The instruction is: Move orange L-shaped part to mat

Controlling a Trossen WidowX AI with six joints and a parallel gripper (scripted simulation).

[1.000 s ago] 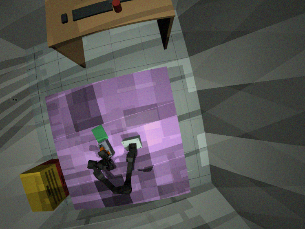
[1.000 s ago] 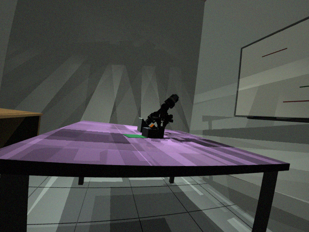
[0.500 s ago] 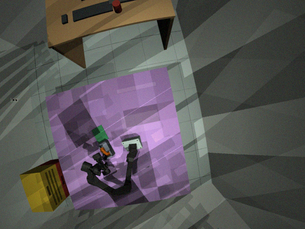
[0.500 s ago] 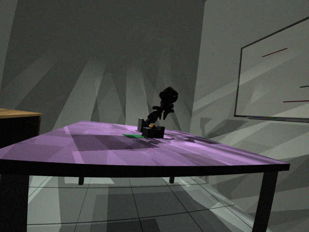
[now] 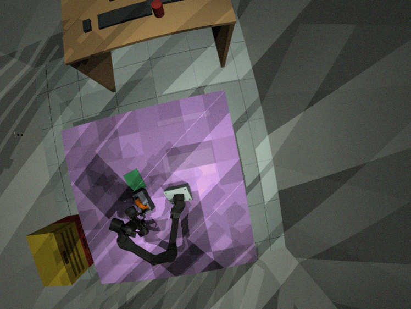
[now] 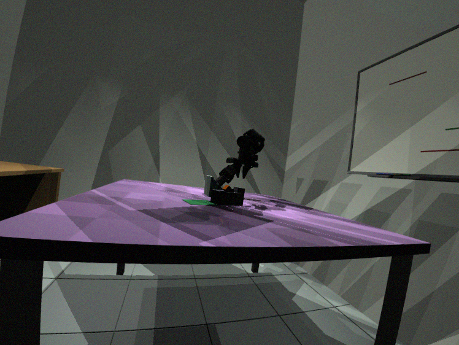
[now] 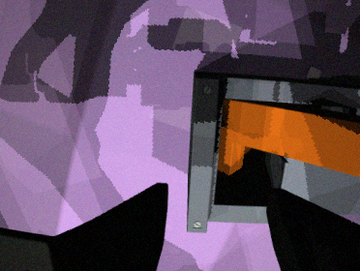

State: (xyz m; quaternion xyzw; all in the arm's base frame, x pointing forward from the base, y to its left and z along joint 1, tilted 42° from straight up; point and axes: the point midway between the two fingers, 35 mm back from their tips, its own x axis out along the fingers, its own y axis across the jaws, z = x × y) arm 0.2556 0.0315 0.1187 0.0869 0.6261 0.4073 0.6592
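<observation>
Above, the pincer (image 7: 215, 238) hangs apparently empty over the orange part (image 7: 283, 135).

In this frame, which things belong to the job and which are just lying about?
Job: orange L-shaped part; grey tray; flat green mat; gripper, partly open, holding nothing.
Lying about: wooden desk; red cylinder; dark keyboard; yellow crate; whiteboard.

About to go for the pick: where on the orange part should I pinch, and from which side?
Pinch the orange part at its raised end, coming down from above: that end appears tipped up over the grey tray, the rest still pocketed. The gripper hangs partly open, holding nothing.
</observation>
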